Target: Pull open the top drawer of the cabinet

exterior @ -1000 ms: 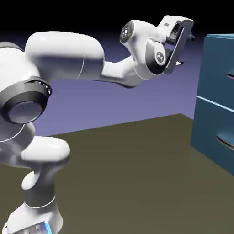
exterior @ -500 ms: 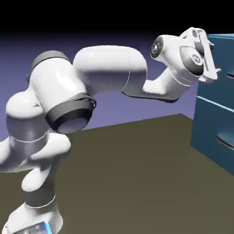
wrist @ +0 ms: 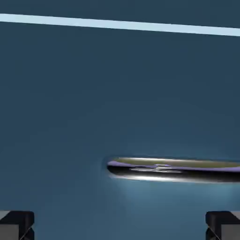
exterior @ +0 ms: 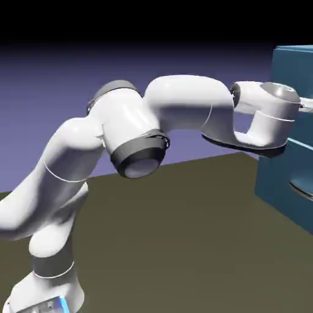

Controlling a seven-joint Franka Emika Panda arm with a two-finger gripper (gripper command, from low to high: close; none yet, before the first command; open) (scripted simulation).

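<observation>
1. Black-and-grey two-finger gripper [wrist: 120, 226]: jaws wide apart, nothing held.
2. Flat teal-blue top drawer [wrist: 93, 93] of boxy teal cabinet [exterior: 275, 177] lies ahead of jaws.
3. Shiny metallic bar handle [wrist: 173, 170] ahead too, offset toward hand view's right fingertip, running out of frame.

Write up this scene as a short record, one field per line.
fingers: spread wide apart, nothing between them at the picture's bottom edge
handle: shiny curved bar, seen ahead of the fingers in the hand view
drawer front: flat, blue
pale strip: crosses the hand view near its top
cabinet: blue, at the exterior view's right
arm: white, reaching to the cabinet
</observation>
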